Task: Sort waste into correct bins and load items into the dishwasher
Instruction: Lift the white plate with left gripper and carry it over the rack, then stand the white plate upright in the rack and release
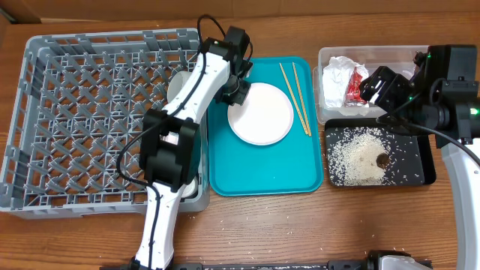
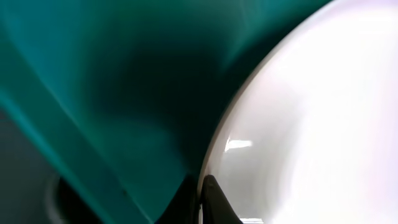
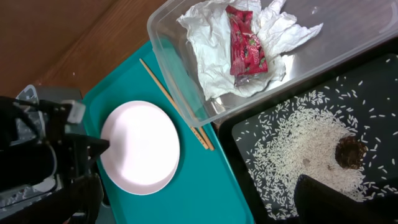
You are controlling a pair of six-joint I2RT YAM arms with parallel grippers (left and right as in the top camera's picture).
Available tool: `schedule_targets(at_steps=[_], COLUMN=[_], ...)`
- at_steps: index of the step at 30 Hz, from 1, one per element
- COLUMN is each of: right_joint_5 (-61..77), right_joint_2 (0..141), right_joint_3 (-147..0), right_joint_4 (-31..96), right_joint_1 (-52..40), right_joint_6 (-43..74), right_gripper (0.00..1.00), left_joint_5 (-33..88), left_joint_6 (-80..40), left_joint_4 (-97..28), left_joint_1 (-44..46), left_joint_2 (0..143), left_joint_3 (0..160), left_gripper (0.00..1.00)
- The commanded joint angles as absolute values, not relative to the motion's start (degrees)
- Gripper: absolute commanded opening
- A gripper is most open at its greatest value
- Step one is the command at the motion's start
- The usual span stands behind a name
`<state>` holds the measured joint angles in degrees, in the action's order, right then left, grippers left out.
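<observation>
Plate (image 1: pixel 262 114) rim pinched in closed left fingers (image 2: pixel 216 202), its body lying right of them; rack (image 1: pixel 30 112) to their left; right fingers (image 3: pixel 323 202) wide, empty.

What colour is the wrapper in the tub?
The wrapper is shiny red; best in right wrist view.

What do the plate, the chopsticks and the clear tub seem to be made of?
Plate: probably glazed ceramic or melamine; smooth, pale, with a glossy highlight. Chopsticks: likely wood or bamboo; thin, tan, matte. Clear tub: plastic; see-through walls, rounded rim.
</observation>
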<state>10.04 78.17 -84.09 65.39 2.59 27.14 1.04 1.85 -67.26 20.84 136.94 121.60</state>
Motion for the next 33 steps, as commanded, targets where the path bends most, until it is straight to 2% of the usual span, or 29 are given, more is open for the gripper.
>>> schedule_targets(at_steps=[1,12,20,23,28,33], right_joint_5=[9.43,9.43,9.43,9.45,9.43,9.43], right_joint_2=[78.15,78.15,78.13,78.15,78.15,78.15], right_joint_3=[-84.55,-84.55,-84.55,-84.55,-84.55,-84.55], right_joint_4=[65.06,65.06,65.06,65.06,65.06,65.06], right_joint_1=[2.7,2.7,2.7,2.7,2.7,2.7], right_joint_6=[26.94,26.94,26.94,26.94,26.94,26.94], right_gripper=[1.0,1.0,1.0,1.0,1.0,1.0], left_joint_5=[-1.32,-17.63,-59.27,-67.2,-69.32,-79.15], left_joint_6=[0.8,0.27,-3.05,-6.17,-11.22,-11.81], left_joint_4=[-68.25,-68.99,-70.06,-70.06,-69.17,-61.6], left_joint_1=[20.49,20.47,19.0,17.91,15.92,15.77], left_joint_2=[127.7,109.54,100.97,101.14,101.16,101.21], left_joint_3=[126.37,126.52,126.41,124.66,117.38,106.65], left_gripper=[0.04,0.04,0.04,0.04,0.04,0.04])
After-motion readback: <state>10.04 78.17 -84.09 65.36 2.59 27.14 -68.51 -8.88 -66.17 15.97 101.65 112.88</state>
